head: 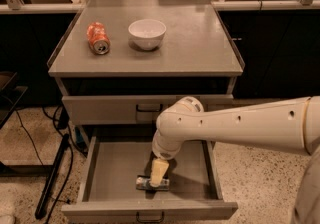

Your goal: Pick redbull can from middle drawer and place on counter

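Observation:
The redbull can (144, 183) lies on its side on the floor of the open middle drawer (117, 168), near the drawer's front. My gripper (158, 174) reaches down into the drawer from the right. Its cream tip sits right over the can's middle and hides part of it. I cannot tell whether it touches the can. The counter (195, 48) is the grey top of the cabinet, above and behind the drawer.
An orange soda can (98, 38) lies on its side at the counter's left and a white bowl (147, 33) stands near the counter's middle. The upper drawer front (100, 109) is closed. My white arm (250, 125) crosses in front of the cabinet's right side. A dark pole (52, 178) leans on the floor at left.

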Available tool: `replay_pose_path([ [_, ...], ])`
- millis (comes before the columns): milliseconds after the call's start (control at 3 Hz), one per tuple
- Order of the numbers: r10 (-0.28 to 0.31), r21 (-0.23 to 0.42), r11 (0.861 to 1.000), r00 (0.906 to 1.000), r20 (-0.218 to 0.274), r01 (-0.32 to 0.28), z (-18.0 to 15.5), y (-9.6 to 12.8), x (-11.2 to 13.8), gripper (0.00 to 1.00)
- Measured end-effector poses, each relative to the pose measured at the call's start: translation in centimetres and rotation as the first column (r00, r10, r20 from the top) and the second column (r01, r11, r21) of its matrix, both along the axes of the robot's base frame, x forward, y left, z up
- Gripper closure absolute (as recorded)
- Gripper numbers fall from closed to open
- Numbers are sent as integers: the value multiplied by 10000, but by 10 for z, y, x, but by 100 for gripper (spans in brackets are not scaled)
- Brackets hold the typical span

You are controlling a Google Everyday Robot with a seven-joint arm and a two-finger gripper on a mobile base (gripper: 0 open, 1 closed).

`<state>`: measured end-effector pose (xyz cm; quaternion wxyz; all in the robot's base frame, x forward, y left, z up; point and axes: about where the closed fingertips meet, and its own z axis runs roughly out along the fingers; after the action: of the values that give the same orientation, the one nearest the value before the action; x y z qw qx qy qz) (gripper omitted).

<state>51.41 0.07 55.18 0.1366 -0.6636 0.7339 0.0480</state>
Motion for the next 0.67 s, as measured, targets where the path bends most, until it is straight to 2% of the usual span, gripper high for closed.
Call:
replay_pose_path([
  [333, 3, 0, 10000, 10000, -28, -3, -1, 0, -1, 0],
  [667, -32, 274, 9996, 9997, -249, 39, -18, 5, -4, 0],
])
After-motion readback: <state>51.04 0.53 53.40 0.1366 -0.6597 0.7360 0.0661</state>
